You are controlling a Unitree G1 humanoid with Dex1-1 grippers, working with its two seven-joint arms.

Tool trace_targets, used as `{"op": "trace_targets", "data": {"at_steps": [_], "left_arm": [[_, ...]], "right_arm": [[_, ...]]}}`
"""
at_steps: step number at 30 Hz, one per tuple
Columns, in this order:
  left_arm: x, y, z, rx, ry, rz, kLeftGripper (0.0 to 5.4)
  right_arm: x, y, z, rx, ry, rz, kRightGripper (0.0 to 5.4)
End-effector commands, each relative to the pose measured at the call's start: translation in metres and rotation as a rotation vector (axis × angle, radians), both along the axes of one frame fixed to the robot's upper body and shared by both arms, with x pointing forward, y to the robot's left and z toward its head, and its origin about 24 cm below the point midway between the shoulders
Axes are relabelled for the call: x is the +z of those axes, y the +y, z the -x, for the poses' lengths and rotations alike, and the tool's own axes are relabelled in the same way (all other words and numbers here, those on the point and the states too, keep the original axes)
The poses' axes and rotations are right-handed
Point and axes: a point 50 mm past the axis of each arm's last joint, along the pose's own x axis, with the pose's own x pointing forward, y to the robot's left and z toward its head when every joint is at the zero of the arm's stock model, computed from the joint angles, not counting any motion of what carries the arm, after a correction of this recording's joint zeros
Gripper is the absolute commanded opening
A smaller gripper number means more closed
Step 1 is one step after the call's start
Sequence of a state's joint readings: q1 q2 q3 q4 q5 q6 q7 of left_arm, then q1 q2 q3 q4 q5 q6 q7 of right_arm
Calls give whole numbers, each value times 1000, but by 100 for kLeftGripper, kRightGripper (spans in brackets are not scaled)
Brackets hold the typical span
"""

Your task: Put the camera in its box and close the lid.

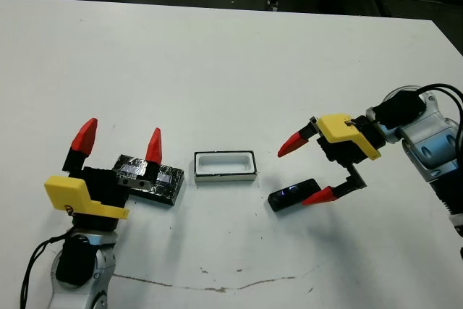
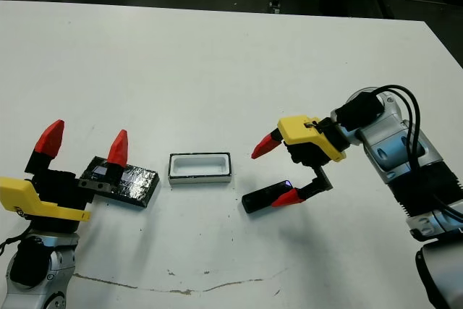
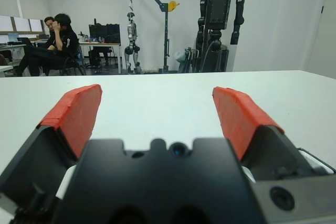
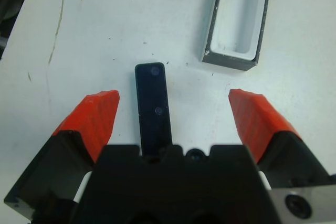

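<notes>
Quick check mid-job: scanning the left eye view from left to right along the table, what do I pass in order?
Left pincer, open → lid → box, empty → camera lying flat → right pincer, open, spanning the camera's right end.

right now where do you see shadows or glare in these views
Left eye view: soft shadow on the table beneath the open right hand, pale glare patches on the lid. Right wrist view: the camera has a glossy face with small glints; the box interior is evenly lit.
</notes>
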State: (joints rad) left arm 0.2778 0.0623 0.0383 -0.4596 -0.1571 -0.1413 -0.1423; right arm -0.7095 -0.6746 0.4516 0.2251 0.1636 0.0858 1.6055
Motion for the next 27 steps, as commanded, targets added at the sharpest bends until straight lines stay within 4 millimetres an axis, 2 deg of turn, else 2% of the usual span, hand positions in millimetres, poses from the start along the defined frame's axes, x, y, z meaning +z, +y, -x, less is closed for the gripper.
{"op": "trace_targets", "data": {"at_steps": [1, 19, 27], "left_arm": [[-4, 1, 2, 4, 23, -8, 539], [-3, 1, 2, -3, 25, 3, 539], [-3, 2, 2, -12, 23, 5, 539]], "right_arm": [[-8, -1, 2, -14, 2, -23, 540], [-21, 2, 6, -77, 23, -36, 540], [-29, 3, 8, -111, 105, -35, 540]]}}
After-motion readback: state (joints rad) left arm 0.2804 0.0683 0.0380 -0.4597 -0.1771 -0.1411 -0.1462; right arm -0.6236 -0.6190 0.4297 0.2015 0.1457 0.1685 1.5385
